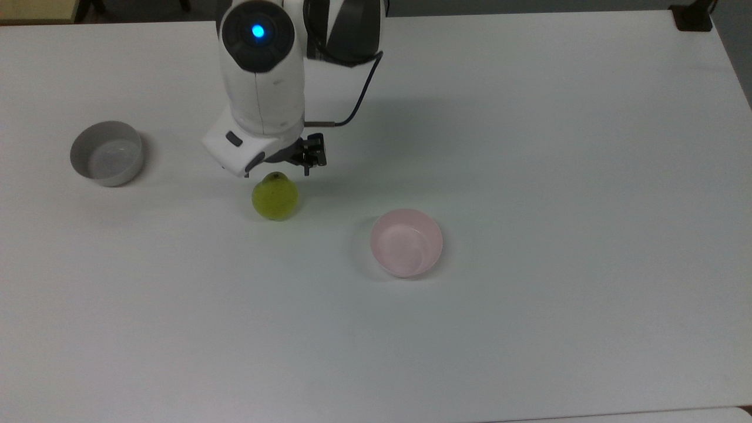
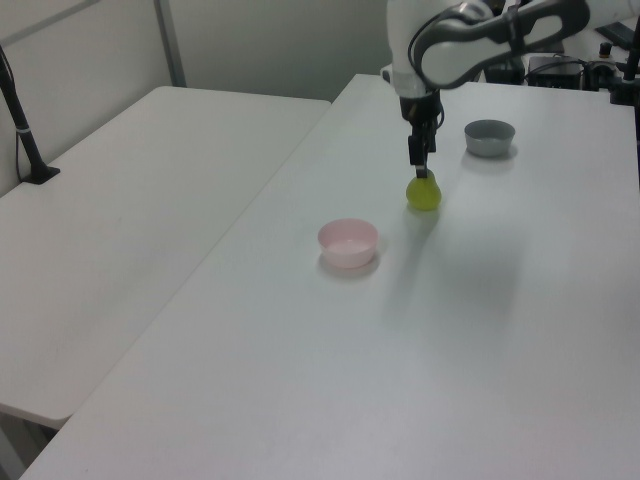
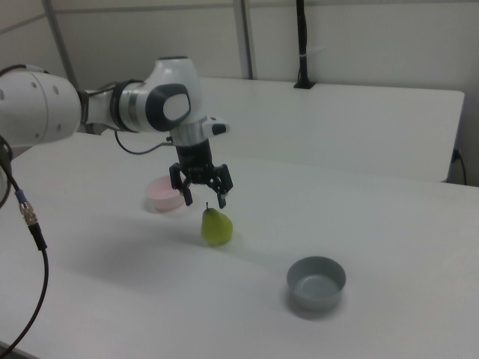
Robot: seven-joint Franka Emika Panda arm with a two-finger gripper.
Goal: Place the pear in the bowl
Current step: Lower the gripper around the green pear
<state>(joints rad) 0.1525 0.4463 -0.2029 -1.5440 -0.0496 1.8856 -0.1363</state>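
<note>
Spreading across every view is the white table (image 1: 529,147), smooth and matte. Over it reaches the arm (image 3: 120,105), glossy white shells with dark joints and a blue light on top in the top view. Its gripper (image 3: 203,200) hangs just above the pear (image 3: 216,226) with its dark fingers spread apart, holding nothing; the stem stands up about between the fingertips in the right view.

On the table stand two small round bowls with smooth, plastic-looking walls: the grey bowl (image 1: 107,153) at the top view's left, well apart from the rest, and the pink bowl (image 1: 406,242), the goal, near the pear toward the top view's lower right. Both are empty.

The pear sits upright on the table between the two bowls, yellow-green, broad at the base and tapering to a short dark stem. Its skin looks slightly speckled, though the views are too coarse to be sure.

The step in hand seems to be the descent for the grasp. To do it well, the fingers should come straight down with the stem centred and close on the widest part of the body, not the narrow neck, where the taper could let the rounded fruit slip. The spread looks wide enough. A gentle squeeze would suit so smooth and rounded a skin.
</note>
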